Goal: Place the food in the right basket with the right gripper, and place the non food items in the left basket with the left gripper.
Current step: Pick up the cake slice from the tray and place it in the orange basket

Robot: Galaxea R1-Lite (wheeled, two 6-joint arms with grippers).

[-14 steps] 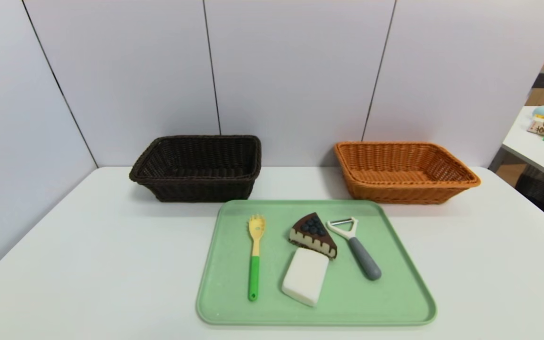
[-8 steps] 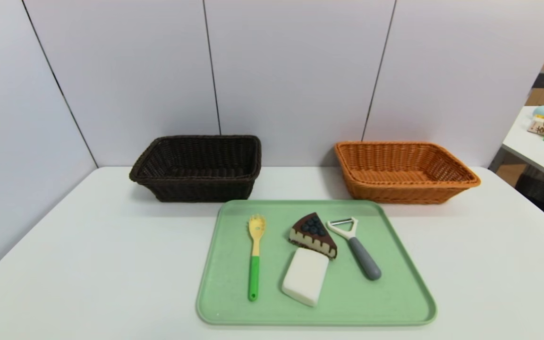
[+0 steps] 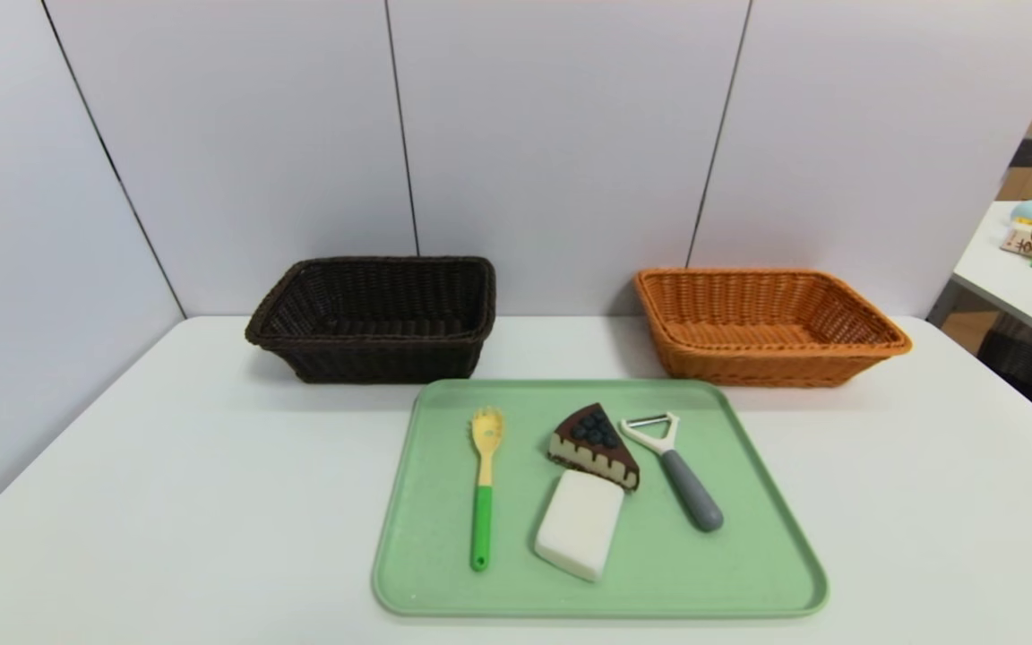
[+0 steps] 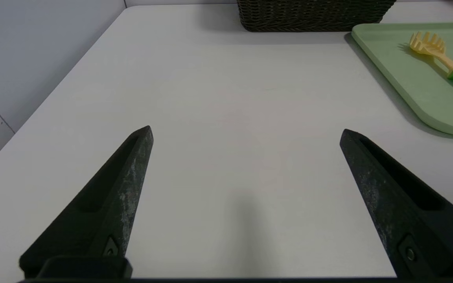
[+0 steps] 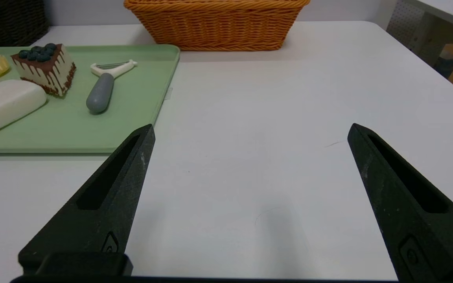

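Nothing is seen to have shifted since the earlier head views; both tools are held spread and empty.

The left tool (image 4: 246,131) and right tool (image 5: 250,129) are held over bare desk (image 3: 167,466), either side of the green tray (image 3: 749,502). On the tray are laid the spaghetti fork (image 3: 483,484), cake slice (image 3: 595,443), white block (image 3: 579,522) and peeler (image 3: 677,470). The dark basket (image 3: 377,318) and orange basket (image 3: 762,324) are set behind.
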